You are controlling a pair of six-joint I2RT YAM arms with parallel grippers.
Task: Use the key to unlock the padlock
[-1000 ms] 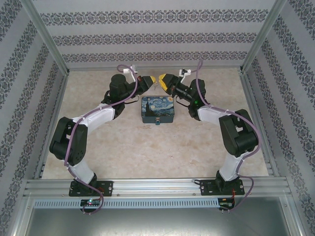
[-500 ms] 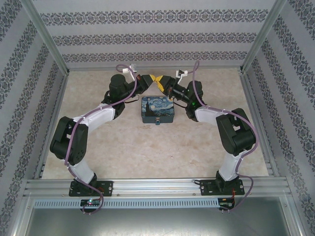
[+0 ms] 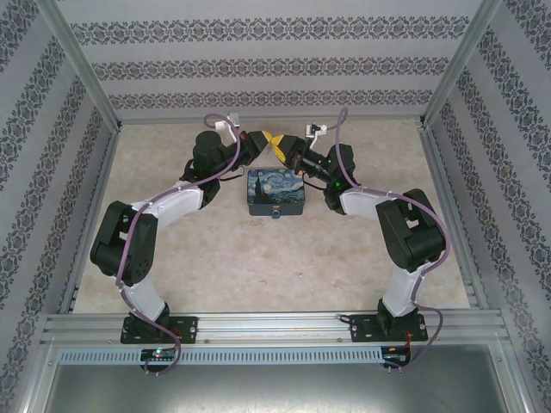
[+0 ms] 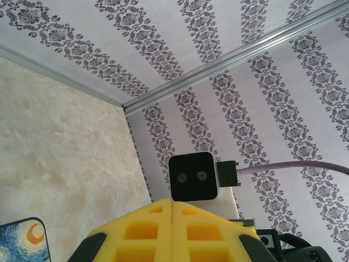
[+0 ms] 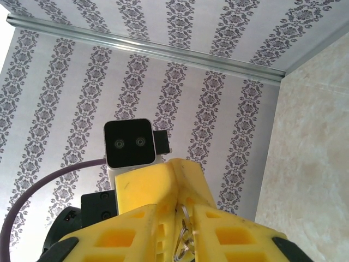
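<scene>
Right gripper [image 5: 174, 166] is closing on a thin key ring [image 5: 185, 233] (blade unseen). Left gripper [image 4: 172, 204] is pressed shut, holding that ring. The padlock [image 3: 275, 212] at the painted box [image 3: 275, 189] looks untouched, so the unlocking is all ahead.

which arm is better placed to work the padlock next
Right, probably: the right gripper is closing on a thin metal ring, maybe the key's; the left gripper is shut, holding that ring.

robot test cell of a lab type. an aluminium profile frame [image 3: 77, 62] encloses a marble-look surface [image 3: 258, 267]. patterned wall panels [image 3: 275, 64] close the left, right and far sides. two robot arms [image 3: 164, 206] are bolted to a near-edge rail [image 3: 275, 325], with purple cables [image 3: 129, 237] routed along them.
</scene>
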